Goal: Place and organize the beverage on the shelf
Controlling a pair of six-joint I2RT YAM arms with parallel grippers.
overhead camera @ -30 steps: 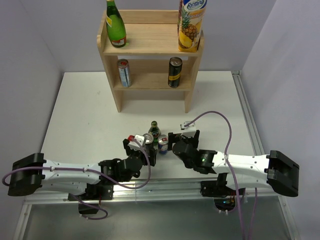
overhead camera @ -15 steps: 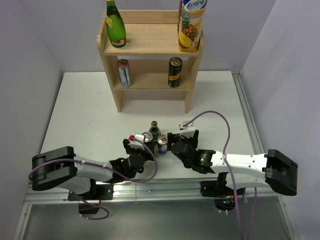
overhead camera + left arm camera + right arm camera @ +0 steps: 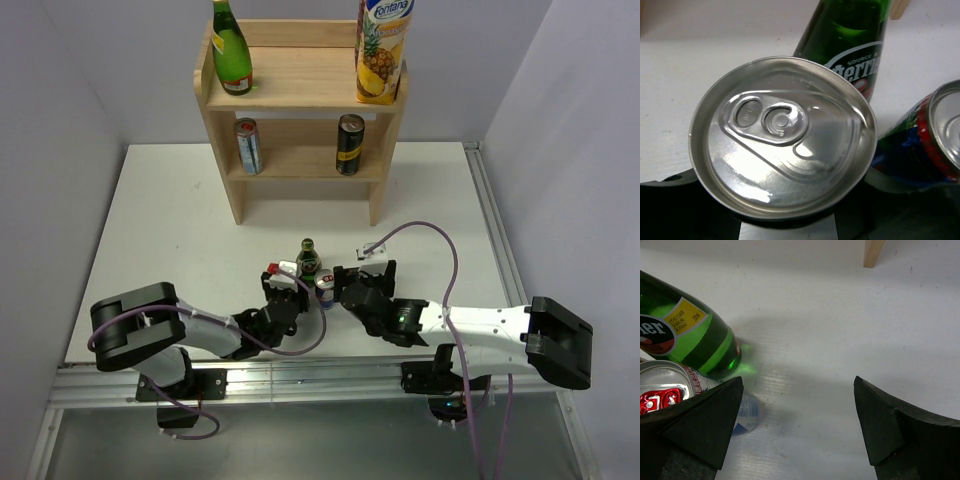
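Observation:
A silver-topped can (image 3: 782,135) fills the left wrist view, and my left gripper (image 3: 775,182) is shut on it; in the top view my left gripper (image 3: 285,290) covers this can. Right behind it stands a green Perrier bottle (image 3: 308,258), and to the can's right a red-and-blue can (image 3: 325,290). My right gripper (image 3: 347,287) is open beside that can, its jaws wide apart over bare table (image 3: 797,390). The light-wood shelf (image 3: 300,100) at the back holds a green bottle (image 3: 232,55) and a juice carton (image 3: 383,50) on top. Two cans (image 3: 248,145) (image 3: 350,143) stand on its lower tier.
In the right wrist view the green bottle (image 3: 685,335) and the red-tabbed can (image 3: 670,385) sit just left of the left finger. A shelf leg (image 3: 874,252) shows far ahead. Grey walls close in both sides of the white table (image 3: 160,220).
My left gripper moved forward around the silver-topped can and went from open to shut on it. The right gripper stayed open and nearly still.

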